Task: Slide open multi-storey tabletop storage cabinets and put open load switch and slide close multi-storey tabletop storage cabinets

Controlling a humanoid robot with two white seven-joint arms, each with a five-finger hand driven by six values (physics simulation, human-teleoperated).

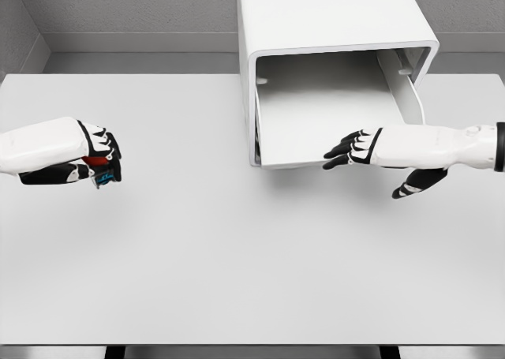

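White desk (237,280), smooth and evenly lit, filling most of the view. Behind it a grey textured wall (126,4) with a paler band along its base (134,42). Two dark legs (115,352) show below the desk's near edge.

A pale grey tabletop (237,256) fills most of the frame, from the bottom edge up to a grey wall along the top. Directly on it, at upper centre-right, stands a white storage cabinet (331,16) with its drawer (327,122) slid out toward the viewer.
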